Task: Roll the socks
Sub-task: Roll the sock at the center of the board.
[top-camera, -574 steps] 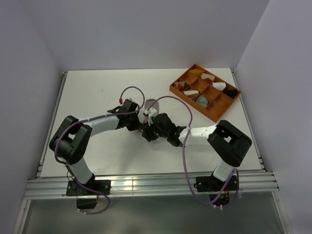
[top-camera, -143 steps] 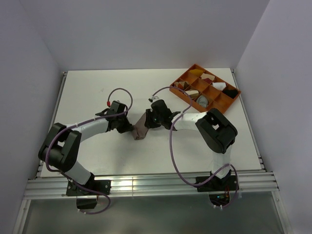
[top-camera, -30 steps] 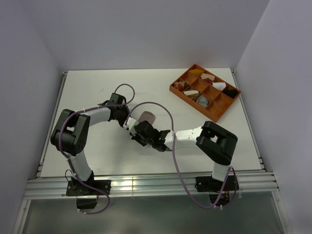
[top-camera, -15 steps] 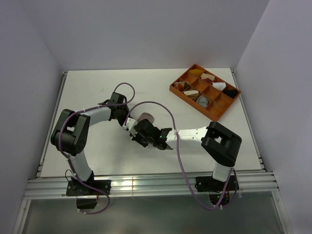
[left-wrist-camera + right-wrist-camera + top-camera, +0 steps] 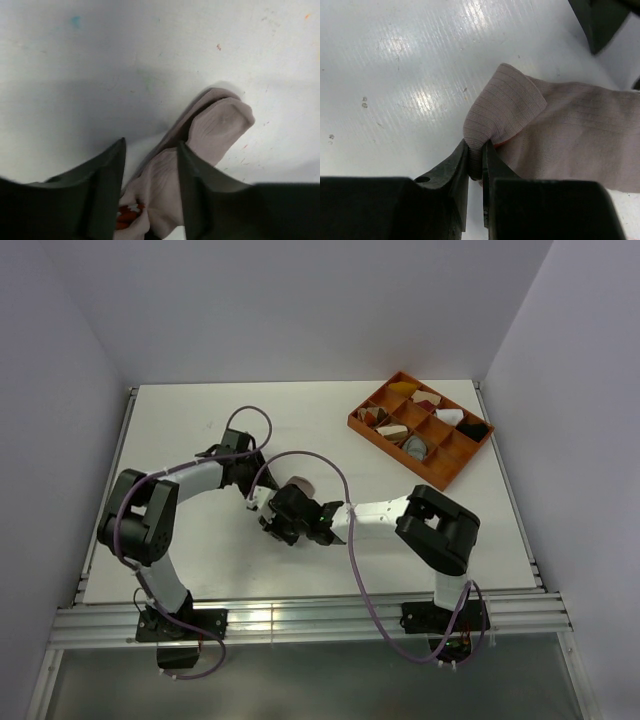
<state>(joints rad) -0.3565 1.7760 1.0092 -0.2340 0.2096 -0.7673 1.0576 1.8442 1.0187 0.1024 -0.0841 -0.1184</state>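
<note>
A pinkish-tan sock (image 5: 299, 485) lies bunched mid-table between the two grippers. In the left wrist view the sock (image 5: 220, 125) runs between my left gripper's (image 5: 150, 150) spread jaws, its red and white cuff stripes (image 5: 127, 217) low between them. The jaws stand apart with a gap on the left side, so the gripper is open around the sock. My right gripper (image 5: 476, 152) is shut on a folded edge of the sock (image 5: 560, 135), low over the table. From above, the left gripper (image 5: 250, 480) and right gripper (image 5: 274, 514) sit close together at the sock.
An orange divided tray (image 5: 395, 448) holding small cloth bundles stands at the back right. White table (image 5: 200, 560) surface surrounds the sock. Both arms' purple cables (image 5: 350, 540) arch over the middle.
My left gripper's jaws have parted from shut to open around the sock. The right gripper has shifted slightly left and toward the front, and has closed on the sock's fold.
</note>
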